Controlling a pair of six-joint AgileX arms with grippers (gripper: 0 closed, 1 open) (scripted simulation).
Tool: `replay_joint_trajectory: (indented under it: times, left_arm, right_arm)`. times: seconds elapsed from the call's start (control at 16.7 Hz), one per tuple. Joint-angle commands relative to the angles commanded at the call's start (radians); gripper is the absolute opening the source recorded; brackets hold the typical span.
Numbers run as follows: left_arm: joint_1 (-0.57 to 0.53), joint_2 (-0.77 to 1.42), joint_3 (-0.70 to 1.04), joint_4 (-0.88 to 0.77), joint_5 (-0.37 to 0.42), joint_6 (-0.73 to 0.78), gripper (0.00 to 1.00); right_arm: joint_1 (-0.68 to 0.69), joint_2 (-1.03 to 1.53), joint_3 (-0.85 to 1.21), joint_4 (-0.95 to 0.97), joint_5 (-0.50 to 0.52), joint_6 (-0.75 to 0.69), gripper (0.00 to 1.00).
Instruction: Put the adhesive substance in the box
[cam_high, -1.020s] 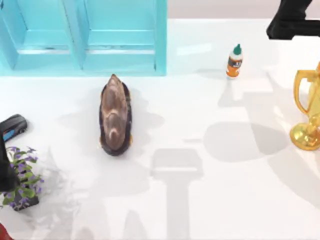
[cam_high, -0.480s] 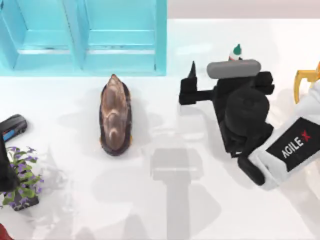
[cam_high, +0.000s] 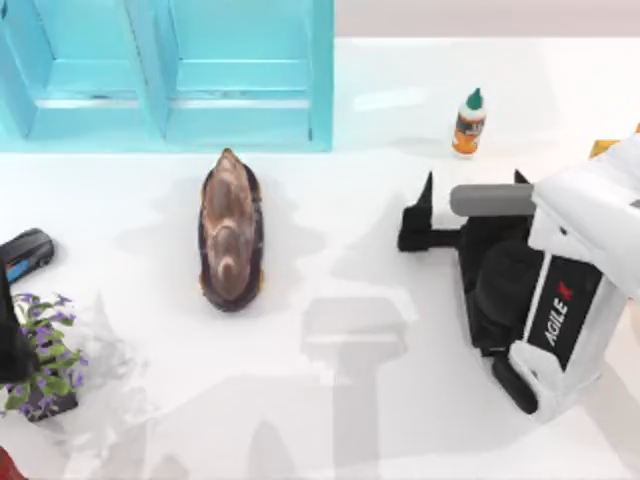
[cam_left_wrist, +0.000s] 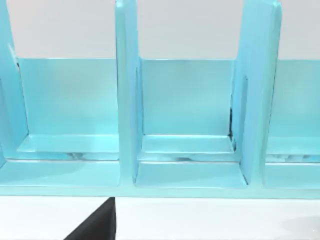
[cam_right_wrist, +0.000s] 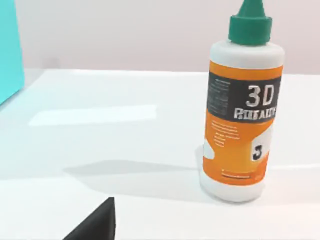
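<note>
Glue bottle (cam_high: 468, 122), white with an orange label and a green pointed cap, stands upright on the white tabletop (cam_high: 380, 400) toward the far right, well clear of the turquoise box (cam_high: 165, 75) at the far left with its open compartments. The right gripper (cam_high: 470, 185) sits just on the near side of the bottle, not touching it, its two black fingers (cam_high: 420, 205) spread apart and pointing at it. Behind that arm's white body a sliver of gold (cam_high: 605, 147) peeks out, too cut off to make out. A brown oval object (cam_high: 230, 232) lies near the middle. At the left edge the left gripper (cam_high: 25, 255) is partly cut off beside a purple-flowered plant (cam_high: 45, 365); whether its fingers are spread I cannot tell. A pale wall (cam_right_wrist: 125, 30) runs behind.
</note>
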Motion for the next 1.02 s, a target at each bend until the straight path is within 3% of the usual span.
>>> replay_joint_trajectory:
  times: [0.48, 1.02]
  left_arm:
    - [0.000, 0.000, 0.000, 0.000, 0.000, 0.000, 1.00]
    - [0.000, 0.000, 0.000, 0.000, 0.000, 0.000, 1.00]
  right_arm:
    - [-0.010, 0.012, 0.036, -0.028, -0.010, 0.001, 1.00]
    - [-0.111, 0.104, 0.408, -0.299, -0.109, -0.003, 1.00]
